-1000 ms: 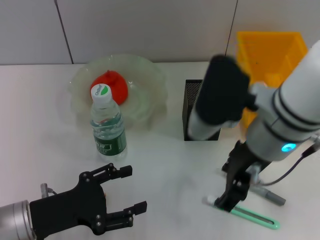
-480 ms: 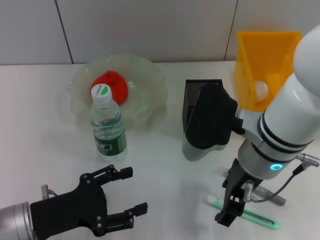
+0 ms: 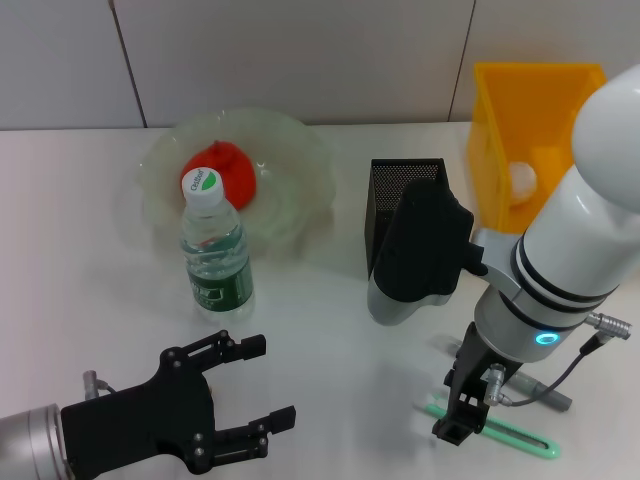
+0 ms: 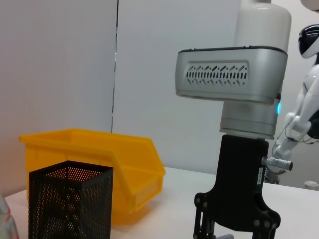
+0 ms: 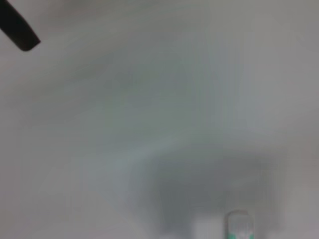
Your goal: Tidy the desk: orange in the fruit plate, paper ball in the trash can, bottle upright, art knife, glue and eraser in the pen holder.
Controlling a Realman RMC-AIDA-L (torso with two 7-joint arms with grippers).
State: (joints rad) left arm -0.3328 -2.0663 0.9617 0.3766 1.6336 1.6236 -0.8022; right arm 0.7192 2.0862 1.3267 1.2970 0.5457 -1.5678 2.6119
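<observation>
Landmark: the black mesh pen holder (image 3: 398, 215), standing on the white worktop (image 3: 80, 260).

Left claw (image 3: 240, 400): sitting low at the near edge, well to the left of the pen holder and nearer the robot. Its black fingers are spread wide and holding nothing. It is looking parked.

Clear plastic water bottle with a green label (image 3: 215, 252): standing upright left of the pen holder, white cap up. Behind it, the orange-red fruit (image 3: 222, 170) is lying in the translucent pale-green fruit plate (image 3: 300, 165). Both look done.

Right claw (image 3: 460, 418): hanging nearer the robot than the pen holder and slightly right of it, pointing down at the worktop. Its tips are sitting on or just above the far-left end of the slim mint-green art knife (image 3: 500, 432). Whether the fingers are apart or closed on it, I cannot tell.

The knife is lying flat, its long axis running from beneath the claw away to the right and slightly nearer the robot. A grey pen-like item (image 3: 540, 392) is lying just beyond it; possibly the glue, unconfirmed.

Yellow plastic bin (image 3: 535, 110): right of the pen holder, with a white paper ball (image 3: 522, 180) inside.

Judgement: the right arm is much the nearer; the grasp should close across the knife's narrow width.
</observation>
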